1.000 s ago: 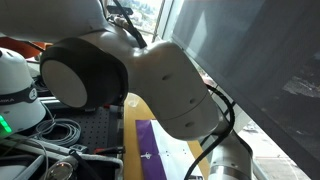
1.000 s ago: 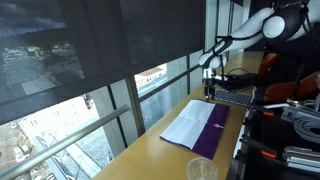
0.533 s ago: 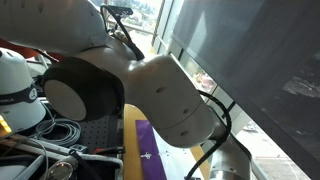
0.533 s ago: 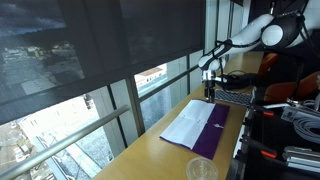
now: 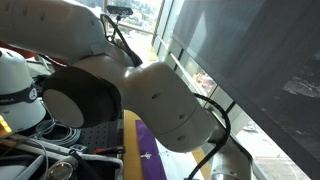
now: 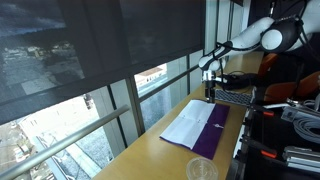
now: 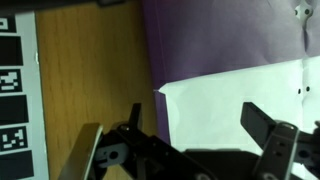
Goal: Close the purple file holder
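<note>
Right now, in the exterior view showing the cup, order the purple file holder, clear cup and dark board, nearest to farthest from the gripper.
1. purple file holder: its far end lies under the gripper.
2. dark board: beside that far end.
3. clear cup: farthest, nearest the camera.

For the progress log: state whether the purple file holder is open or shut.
Open. The purple file holder lies spread flat, white sheets exposed beside its purple cover.
</note>
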Robot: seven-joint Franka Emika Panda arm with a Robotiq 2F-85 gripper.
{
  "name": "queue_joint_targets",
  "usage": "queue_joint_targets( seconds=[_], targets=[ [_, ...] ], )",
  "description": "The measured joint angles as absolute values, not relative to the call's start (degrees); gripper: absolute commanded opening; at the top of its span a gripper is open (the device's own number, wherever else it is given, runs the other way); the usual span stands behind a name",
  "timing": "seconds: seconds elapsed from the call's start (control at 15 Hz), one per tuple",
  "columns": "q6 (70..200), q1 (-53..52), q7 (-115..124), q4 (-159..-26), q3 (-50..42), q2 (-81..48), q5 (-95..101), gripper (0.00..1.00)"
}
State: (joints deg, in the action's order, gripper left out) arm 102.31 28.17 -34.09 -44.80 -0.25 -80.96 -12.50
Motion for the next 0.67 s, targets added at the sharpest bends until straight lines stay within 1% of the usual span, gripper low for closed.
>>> queue_joint_targets(
  seconds=[0.07, 0.13, 0.2, 0.27, 0.47, 0.6, 0.67],
  targets=[
    [102.23, 28.17, -34.19, -44.64, -0.24, -81.02, -12.51, 0.76],
    [102.21, 28.17, -34.23, -44.6, -0.24, -81.04, -12.51, 0.74],
    [102.19, 28.17, -34.3, -44.6, -0.24, -81.06, -12.51, 0.69],
    [102.18, 28.17, -34.34, -44.6, -0.24, -81.09, -12.52, 0.57],
    [102.18, 28.15, -34.39, -44.6, -0.24, -81.24, -12.54, 0.29],
    [102.18, 28.08, -34.4, -44.6, -0.24, -81.35, -12.55, 0.17],
    [102.18, 28.03, -34.4, -44.6, -0.23, -81.39, -12.55, 0.15]
  ],
)
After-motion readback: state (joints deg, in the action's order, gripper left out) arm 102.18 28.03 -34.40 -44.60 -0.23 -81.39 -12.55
